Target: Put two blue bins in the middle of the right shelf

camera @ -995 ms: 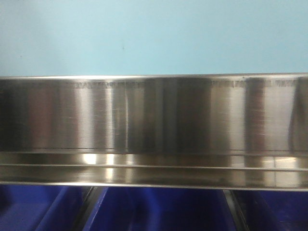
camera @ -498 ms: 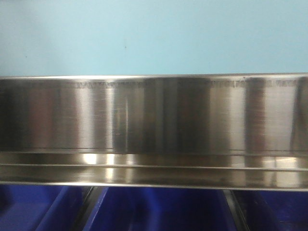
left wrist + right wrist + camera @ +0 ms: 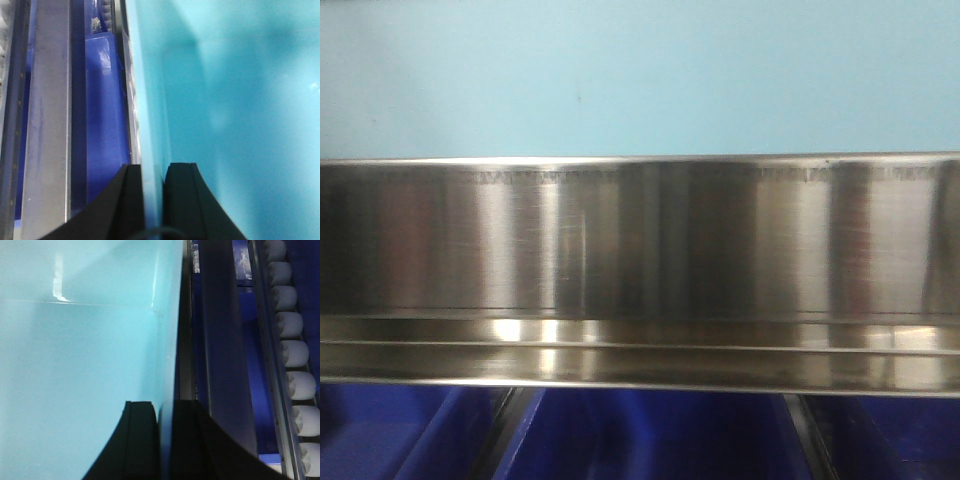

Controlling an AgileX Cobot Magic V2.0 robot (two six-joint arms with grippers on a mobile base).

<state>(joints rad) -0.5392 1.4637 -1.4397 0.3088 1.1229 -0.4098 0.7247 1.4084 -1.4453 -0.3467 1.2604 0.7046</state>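
A light blue bin (image 3: 640, 75) fills the top of the front view, right above a steel shelf beam (image 3: 640, 250). In the left wrist view my left gripper (image 3: 152, 172) is shut on this bin's thin side wall (image 3: 150, 125), with the pale inner face (image 3: 240, 110) to its right. My right gripper (image 3: 166, 410) is likewise shut on the opposite wall, with the bin's inside (image 3: 75, 350) to its left. Dark blue bins (image 3: 650, 435) sit in a row under the beam; one also shows in the left wrist view (image 3: 102, 100).
A steel rail (image 3: 47, 125) runs beside the left gripper. Beside the right gripper are another steel rail (image 3: 220, 340) and a row of white rollers (image 3: 295, 350). Grey metal rails separate the dark blue bins.
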